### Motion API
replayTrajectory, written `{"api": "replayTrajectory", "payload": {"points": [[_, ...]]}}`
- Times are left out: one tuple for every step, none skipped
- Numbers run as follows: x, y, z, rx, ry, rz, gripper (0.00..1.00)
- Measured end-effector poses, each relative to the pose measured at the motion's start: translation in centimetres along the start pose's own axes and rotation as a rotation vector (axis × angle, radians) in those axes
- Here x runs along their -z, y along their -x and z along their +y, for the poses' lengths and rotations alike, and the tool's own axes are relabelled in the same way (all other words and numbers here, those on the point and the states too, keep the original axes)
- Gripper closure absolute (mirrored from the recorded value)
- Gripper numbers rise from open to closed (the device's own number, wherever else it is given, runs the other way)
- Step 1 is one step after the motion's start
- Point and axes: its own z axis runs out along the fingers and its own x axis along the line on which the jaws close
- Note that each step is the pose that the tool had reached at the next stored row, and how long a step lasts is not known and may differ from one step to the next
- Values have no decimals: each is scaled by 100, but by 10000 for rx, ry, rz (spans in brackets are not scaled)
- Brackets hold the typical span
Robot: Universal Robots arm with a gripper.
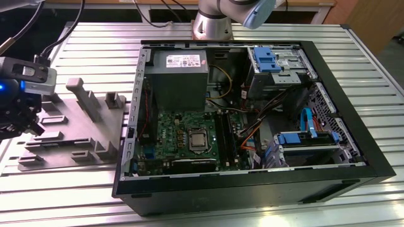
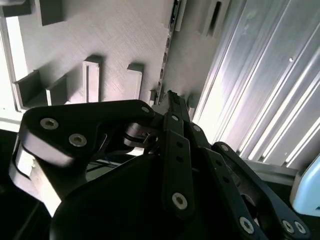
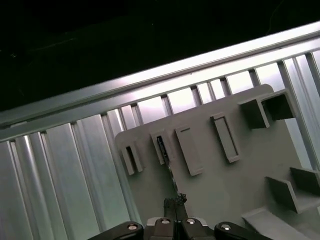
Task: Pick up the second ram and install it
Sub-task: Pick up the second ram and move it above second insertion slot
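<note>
Work table [image 1: 379, 61]: ribbed aluminium top of parallel slats, silver, with a raised rail along its edge in the first wrist view [image 3: 150, 80].

Directly on it:
- Black computer case [image 1: 252, 189], laid on its side, open face up, on the exterior view's right.
- Grey moulded plastic fixture [image 1: 69, 142], a flat plate with upright posts and slots, just beside the case on the exterior view's left.
- Robot arm base [image 1: 212, 26], at the far edge behind the case.

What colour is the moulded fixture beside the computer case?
Plain grey, no pattern: the fixture shows best in the exterior view.
</note>
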Motion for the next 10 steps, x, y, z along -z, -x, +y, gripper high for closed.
{"api": "replayTrajectory", "payload": {"points": [[-1, 0, 0, 149, 5, -4, 90], [-2, 0, 0, 300, 10, -9, 90], [-6, 0, -1, 436, 11, -9, 90], [-10, 0, -2, 573, 11, -5, 90], [-14, 0, -2, 719, 8, 1, 90], [-17, -1, -2, 875, 5, 7, 90], [-22, 0, -3, 1028, -1, 11, 90], [-28, 0, -2, 1192, -5, 16, 90], [-35, -1, -2, 1350, -8, 21, 90], [-41, -1, -3, 1516, -10, 28, 90]]}}
